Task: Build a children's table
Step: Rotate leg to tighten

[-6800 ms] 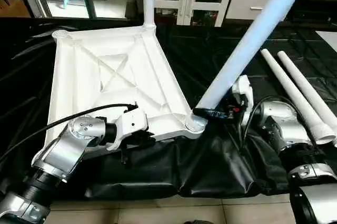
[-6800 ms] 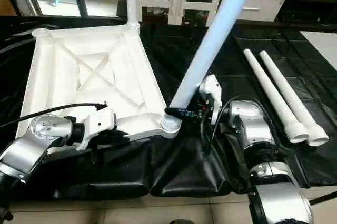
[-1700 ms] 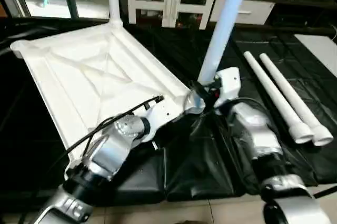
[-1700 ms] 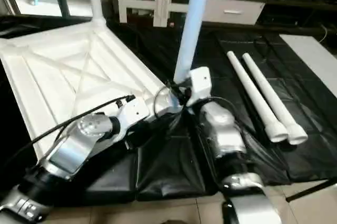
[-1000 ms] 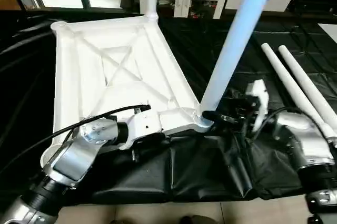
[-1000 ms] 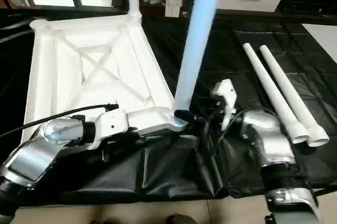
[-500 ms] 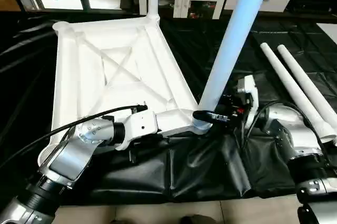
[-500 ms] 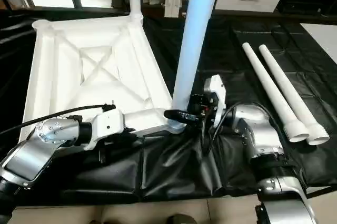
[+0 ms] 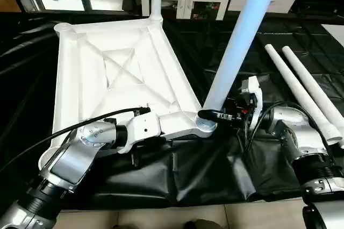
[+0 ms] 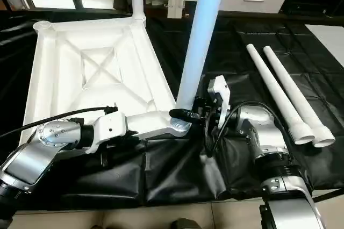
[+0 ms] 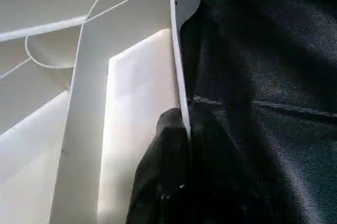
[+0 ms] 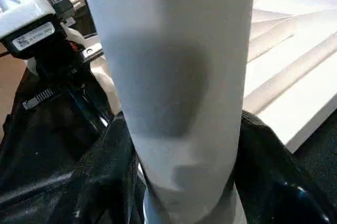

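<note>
— At the top's (image 9: 115, 73) near rim, what's the left claw (image 11: 176, 129) doing?
— Clamped on it.
— And the right claw (image 10: 185, 115)?
— Fingers either side of the leg (image 10: 199, 35) base, at the corner socket (image 9: 206, 125).

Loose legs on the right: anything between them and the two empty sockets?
Nothing lies on the cloth between the two loose legs and the top, but the right gripper and the near standing leg stand on that side.
</note>
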Motion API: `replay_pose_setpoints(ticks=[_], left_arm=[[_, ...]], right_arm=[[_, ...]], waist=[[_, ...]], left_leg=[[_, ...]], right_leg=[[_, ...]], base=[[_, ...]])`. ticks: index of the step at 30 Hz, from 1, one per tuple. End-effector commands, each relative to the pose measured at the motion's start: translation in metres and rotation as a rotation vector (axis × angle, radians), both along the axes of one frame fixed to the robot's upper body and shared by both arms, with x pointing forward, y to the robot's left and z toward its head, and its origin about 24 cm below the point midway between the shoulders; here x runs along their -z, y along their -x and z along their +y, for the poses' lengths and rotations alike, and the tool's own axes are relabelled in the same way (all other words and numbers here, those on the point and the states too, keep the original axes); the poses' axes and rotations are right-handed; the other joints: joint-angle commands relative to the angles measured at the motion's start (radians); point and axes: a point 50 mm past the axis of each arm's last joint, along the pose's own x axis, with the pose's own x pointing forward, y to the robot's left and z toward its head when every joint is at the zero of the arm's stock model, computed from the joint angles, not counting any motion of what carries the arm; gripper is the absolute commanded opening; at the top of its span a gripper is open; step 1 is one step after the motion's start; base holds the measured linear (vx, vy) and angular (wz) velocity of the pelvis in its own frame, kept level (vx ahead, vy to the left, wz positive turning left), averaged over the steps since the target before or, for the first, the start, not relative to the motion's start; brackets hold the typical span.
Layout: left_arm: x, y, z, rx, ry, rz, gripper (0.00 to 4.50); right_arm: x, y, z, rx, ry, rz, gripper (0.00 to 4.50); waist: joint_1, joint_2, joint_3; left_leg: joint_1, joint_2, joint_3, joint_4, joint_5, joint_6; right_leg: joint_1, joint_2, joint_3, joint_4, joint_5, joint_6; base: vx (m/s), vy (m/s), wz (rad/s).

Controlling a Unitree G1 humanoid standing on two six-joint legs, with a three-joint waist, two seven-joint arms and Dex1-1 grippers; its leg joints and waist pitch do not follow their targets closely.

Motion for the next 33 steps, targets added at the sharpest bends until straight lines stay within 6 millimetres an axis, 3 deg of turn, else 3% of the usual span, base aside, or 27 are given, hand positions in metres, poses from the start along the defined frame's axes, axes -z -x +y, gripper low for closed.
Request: replay_pose_setpoints(ticks=[1, 3, 5, 6, 7, 8, 10, 13, 15, 17, 18, 19, 23, 27, 28, 29, 30, 31, 33], left_arm=[[0.022, 0.013, -0.005, 0.064, -0.048, 0.123, 0.00], [0.025, 0.012, -0.005, 0.035, -0.066, 0.134, 0.00], [0.029, 0.008, -0.008, -0.034, -0.070, 0.154, 0.00], [0.029, 0.008, -0.008, -0.034, -0.070, 0.154, 0.00], [0.031, 0.004, -0.013, -0.082, -0.082, 0.150, 0.00], [0.032, 0.000, -0.016, -0.110, -0.090, 0.140, 0.00], [0.032, -0.005, -0.022, -0.158, -0.094, 0.126, 0.00], [0.029, -0.015, -0.035, -0.236, -0.076, 0.114, 0.00], [0.027, -0.020, -0.042, -0.273, -0.067, 0.105, 0.00], [0.020, -0.030, -0.063, -0.351, -0.028, 0.106, 0.00], [0.020, -0.031, -0.066, -0.358, -0.023, 0.105, 0.00], [0.015, -0.034, -0.081, -0.378, 0.006, 0.099, 0.00], [0.012, -0.033, -0.088, -0.348, 0.017, 0.085, 0.00], [0.020, -0.025, -0.071, -0.291, -0.017, 0.068, 0.00], [0.025, -0.019, -0.057, -0.253, -0.026, 0.075, 0.00], [0.028, -0.016, -0.049, -0.250, -0.035, 0.088, 0.00], [0.029, -0.013, -0.043, -0.212, -0.040, 0.077, 0.00], [0.029, -0.008, -0.036, -0.150, -0.039, 0.063, 0.00], [0.030, 0.002, -0.027, -0.059, -0.032, 0.064, 0.00]], right_arm=[[0.004, -0.002, -0.001, 0.047, 0.005, 0.016, 2.08], [0.013, -0.005, 0.002, 0.144, 0.052, 0.010, 2.07], [0.028, -0.008, 0.005, 0.302, 0.100, 0.027, 2.05], [0.028, -0.008, 0.005, 0.302, 0.100, 0.027, 2.03], [0.041, -0.008, 0.008, 0.411, 0.134, 0.053, 2.01], [0.049, -0.008, 0.010, 0.477, 0.156, 0.067, 1.98], [0.059, -0.009, 0.013, 0.575, 0.181, 0.095, 1.94], [0.071, -0.011, 0.022, 0.702, 0.201, 0.152, 1.93], [0.077, -0.012, 0.027, 0.758, 0.207, 0.184, 1.93], [0.085, -0.014, 0.044, 0.904, 0.211, 0.234, 1.92], [0.085, -0.014, 0.047, 0.920, 0.211, 0.239, 1.91], [0.088, -0.014, 0.061, 0.966, 0.199, 0.263, 1.91], [0.081, -0.016, 0.077, 0.935, 0.147, 0.245, 1.91], [0.062, -0.020, 0.081, 0.755, 0.011, 0.185, 1.91], [0.050, -0.021, 0.074, 0.631, -0.047, 0.138, 2.47], [0.044, -0.021, 0.069, 0.580, -0.067, 0.112, 2.47], [0.039, -0.021, 0.064, 0.543, -0.066, 0.078, 2.61], [0.034, -0.020, 0.058, 0.484, -0.067, 0.056, 2.61], [0.026, -0.017, 0.049, 0.394, -0.075, 0.045, 2.90]], waist=[[-0.001, -0.001, -0.061], [-0.003, -0.001, -0.058], [-0.006, -0.002, -0.049], [-0.007, -0.002, -0.047], [-0.008, -0.003, -0.045], [-0.010, -0.003, -0.042], [-0.012, 0.003, -0.035], [-0.017, 0.001, -0.032], [-0.019, 0.004, -0.037], [-0.022, 0.008, -0.040], [-0.024, 0.005, -0.040], [-0.028, 0.002, -0.044], [-0.027, 0.002, -0.049], [-0.030, 0.002, -0.053], [-0.031, 0.003, -0.054], [-0.034, 0.003, -0.056], [-0.033, 0.010, -0.055], [-0.034, 0.009, -0.056], [-0.032, 0.007, -0.055]], left_leg=[[0.003, 0.009, 0.005, -0.041, 0.067, 0.196], [0.004, 0.010, 0.006, -0.042, 0.044, 0.184], [0.004, 0.009, 0.006, -0.049, -0.032, 0.127], [0.004, 0.010, 0.005, -0.050, -0.056, 0.108], [0.004, 0.008, 0.004, -0.051, -0.104, 0.077], [0.006, 0.008, 0.006, -0.052, -0.119, 0.062], [0.010, 0.006, 0.003, -0.058, -0.170, 0.016], [0.016, 0.003, -0.003, -0.061, -0.251, -0.007], [0.017, 0.001, -0.006, -0.062, -0.250, -0.014], [0.015, 0.000, -0.006, -0.062, -0.250, -0.018], [0.016, 0.000, -0.005, -0.063, -0.249, -0.021], [0.014, -0.004, -0.006, -0.062, -0.255, -0.026], [0.004, -0.004, -0.010, -0.062, -0.240, -0.004], [-0.004, 0.000, -0.013, -0.065, -0.216, 0.024], [-0.007, 0.002, -0.015, -0.064, -0.208, 0.038], [-0.009, 0.004, -0.015, -0.063, -0.196, 0.046], [-0.006, 0.008, -0.015, -0.064, -0.171, 0.060], [-0.009, 0.009, -0.015, -0.063, -0.148, 0.076], [-0.006, 0.010, -0.011, -0.061, -0.138, 0.091]], right_leg=[[0.063, -0.051, 0.044, -0.046, 0.219, -0.336], [0.060, -0.053, 0.044, -0.050, 0.179, -0.331], [0.057, -0.055, 0.045, -0.064, 0.033, -0.310], [0.056, -0.056, 0.046, -0.068, -0.011, -0.300], [0.055, -0.055, 0.048, -0.077, -0.093, -0.278], [0.052, -0.056, 0.050, -0.080, -0.123, -0.266], [0.043, -0.054, 0.050, -0.094, -0.227, -0.231], [0.039, -0.056, 0.049, -0.106, -0.361, -0.188], [0.036, -0.053, 0.050, -0.107, -0.346, -0.171], [0.035, -0.050, 0.048, -0.102, -0.302, -0.174], [0.034, -0.049, 0.048, -0.104, -0.291, -0.175], [0.038, -0.047, 0.046, -0.102, -0.275, -0.171], [0.044, -0.048, 0.046, -0.098, -0.199, -0.172], [0.055, -0.049, 0.042, -0.088, -0.093, -0.207], [0.060, -0.050, 0.042, -0.088, -0.066, -0.218], [0.064, -0.051, 0.042, -0.085, -0.041, -0.226], [0.061, -0.053, 0.043, -0.082, 0.004, -0.248], [0.066, -0.052, 0.041, -0.080, 0.040, -0.267], [0.063, -0.052, 0.042, -0.078, 0.046, -0.287]], base=[[0.000, 0.000, 0.00], [0.000, 0.000, 0.00], [0.000, 0.000, 0.00], [0.000, 0.000, 0.00], [0.000, 0.000, 0.00], [0.000, 0.000, 0.00], [0.000, 0.000, 0.00], [0.000, 0.000, 0.00], [0.000, 0.000, 0.00], [0.000, 0.000, 0.00], [0.000, 0.000, 0.00], [0.000, 0.000, 0.00], [0.000, 0.000, 0.00], [0.000, 0.000, 0.00], [0.000, 0.000, 0.00], [0.000, 0.000, 0.00], [0.000, 0.000, 0.00], [0.000, 0.000, 0.00], [0.000, 0.000, 0.00]])
